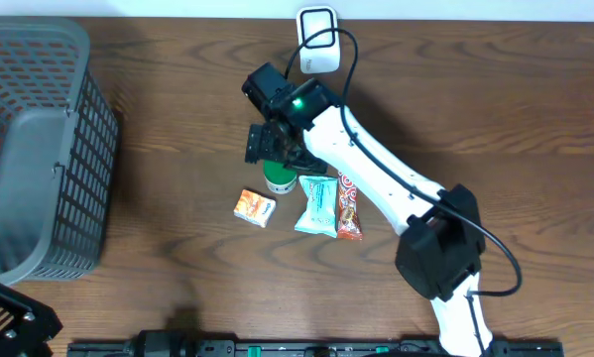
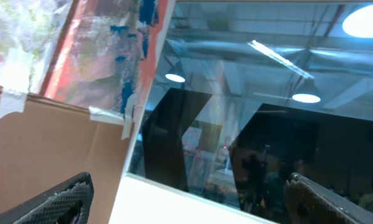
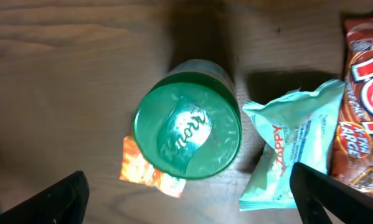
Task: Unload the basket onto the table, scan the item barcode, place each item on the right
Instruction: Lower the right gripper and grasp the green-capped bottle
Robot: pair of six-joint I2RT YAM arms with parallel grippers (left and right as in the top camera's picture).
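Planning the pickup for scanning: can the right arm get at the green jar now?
Probably yes: the right gripper hangs open directly above the green jar, with nothing covering it. The teal packet lies close beside it and may get nudged.

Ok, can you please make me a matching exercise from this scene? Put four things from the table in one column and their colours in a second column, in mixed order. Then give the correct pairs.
Things:
1. basket
2. jar lid
3. scanner
4. snack bar

Colours:
a. white
b. red and orange
c. green
d. grey

Pairs: 1-d, 2-c, 3-a, 4-b
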